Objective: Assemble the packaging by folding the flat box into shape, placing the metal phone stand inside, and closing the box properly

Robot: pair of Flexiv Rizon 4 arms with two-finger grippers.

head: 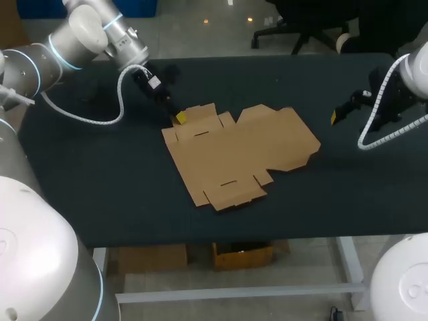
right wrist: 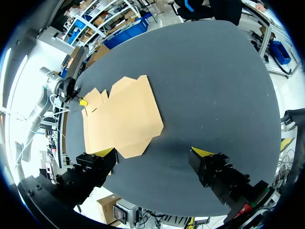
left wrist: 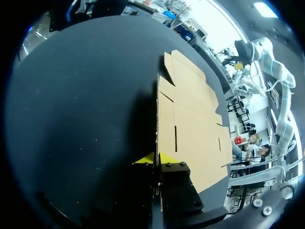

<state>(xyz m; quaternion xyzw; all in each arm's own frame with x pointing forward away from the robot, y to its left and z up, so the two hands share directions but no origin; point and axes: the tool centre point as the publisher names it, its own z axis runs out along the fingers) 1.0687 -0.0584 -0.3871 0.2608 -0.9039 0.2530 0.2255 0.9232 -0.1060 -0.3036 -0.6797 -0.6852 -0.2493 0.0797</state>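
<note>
Flat box [head: 237, 150] lies unfolded mid-table [head: 100, 174] in head view. The left gripper [head: 178, 118] is on its far corner flap. The right gripper [head: 334, 116] is well apart, off the opposite side.

Left wrist view: the flap edge of the flat box [left wrist: 190, 119] runs between both yellow tips, with the left gripper [left wrist: 156, 158] clamped on it. The rest of the sheet stretches ahead of the fingers.

Right wrist view: the right gripper [right wrist: 153, 151] is spread wide with nothing between its fingers. The flat box [right wrist: 121, 114] is ahead, nearer one finger, and the left gripper [right wrist: 82, 101] is at the box's far edge.
</note>
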